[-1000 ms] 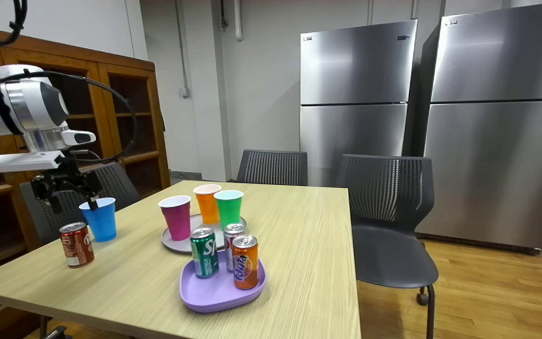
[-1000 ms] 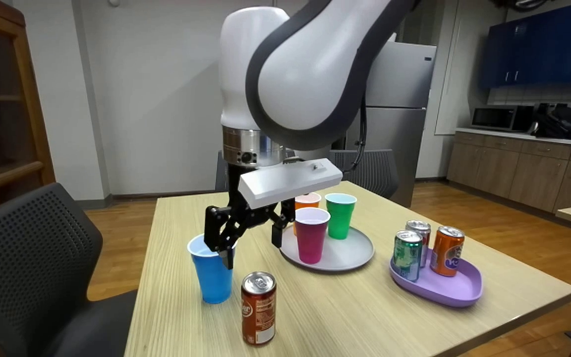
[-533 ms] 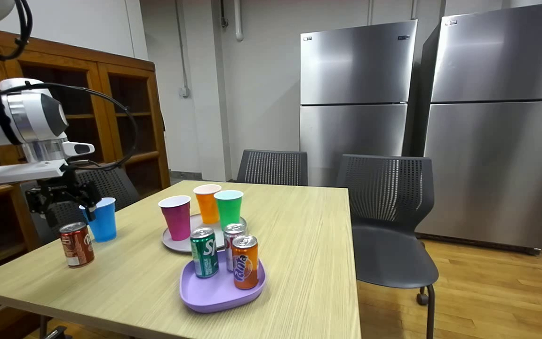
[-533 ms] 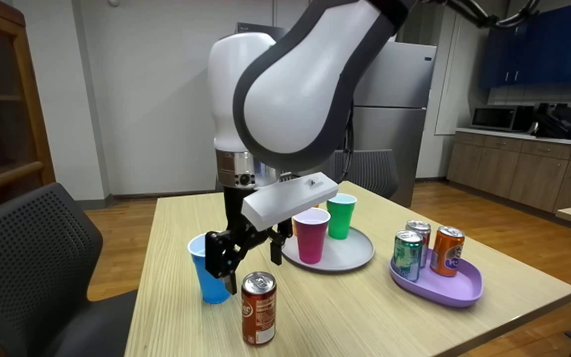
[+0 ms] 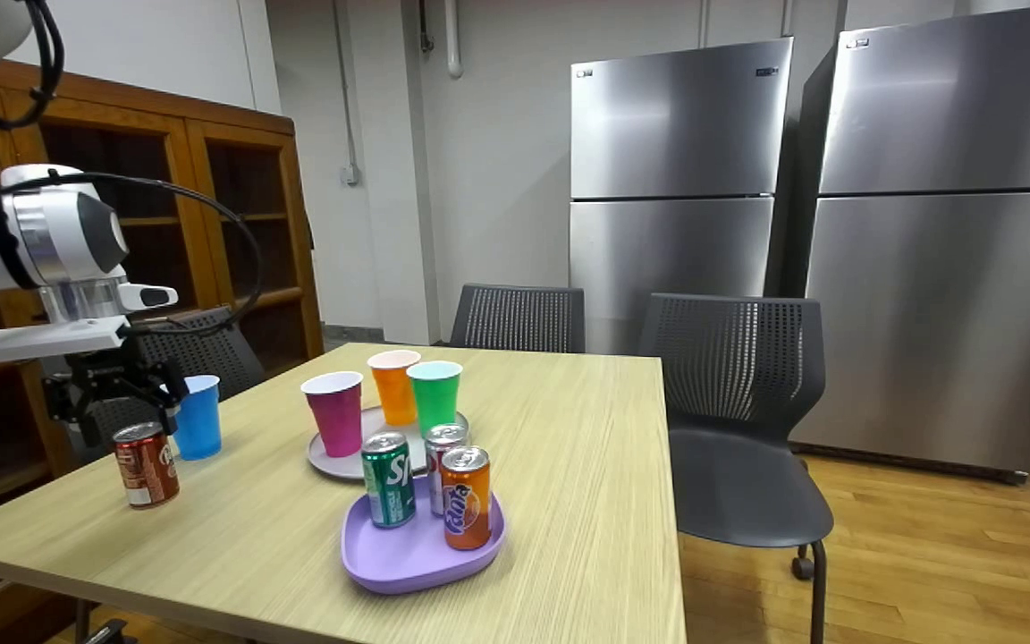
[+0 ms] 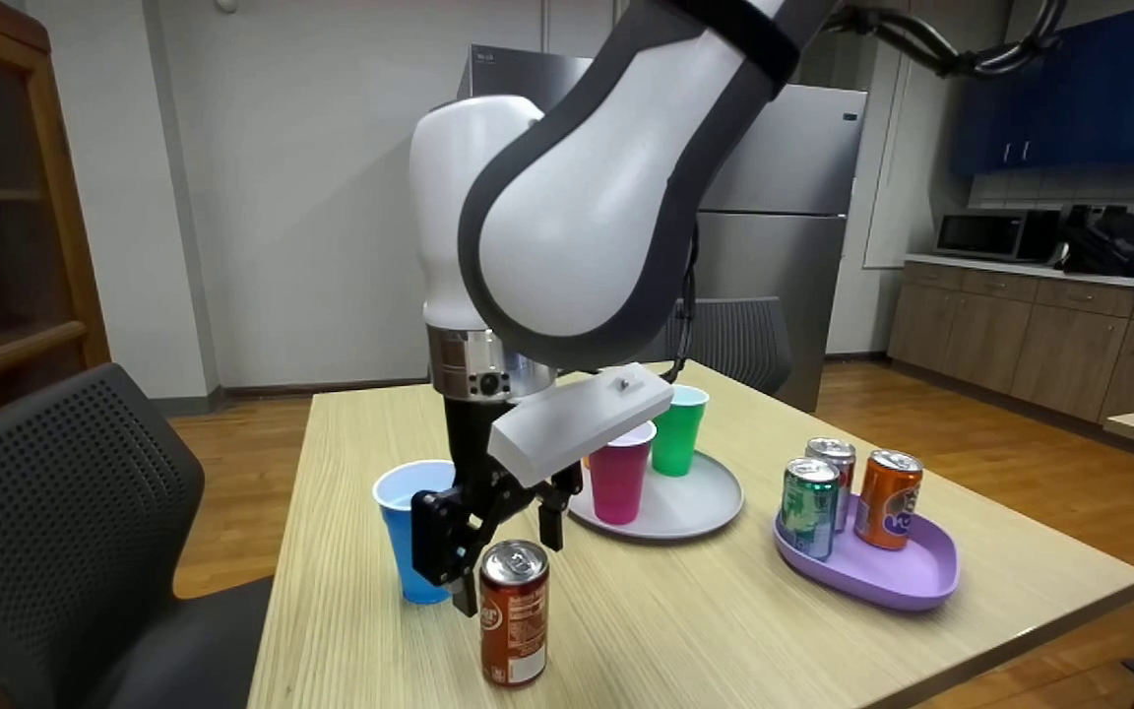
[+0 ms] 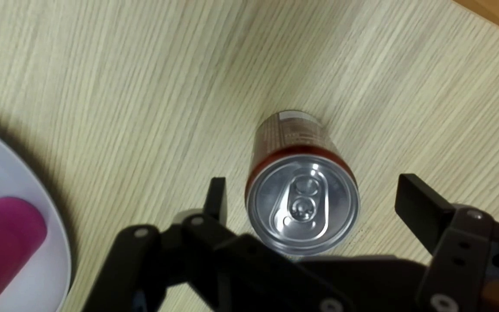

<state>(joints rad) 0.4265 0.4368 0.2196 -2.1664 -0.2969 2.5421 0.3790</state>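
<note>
The gripper point(image 7: 312, 193) has its jaws spread wide, holding nothing. From the wrist, the upright soda can point(image 7: 301, 182) shows between them, touching neither: likely slick, firm, best held round mid-wall, below its lid point(image 7: 303, 206).

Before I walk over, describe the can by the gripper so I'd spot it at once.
On the pale wood-grained table, find the open black gripper near the blue cup. The reddish-brown can stands upright there, showing between the parted jaws in the wrist view. Unlike the three cans grouped on the purple tray, it stands directly on the table.
</note>
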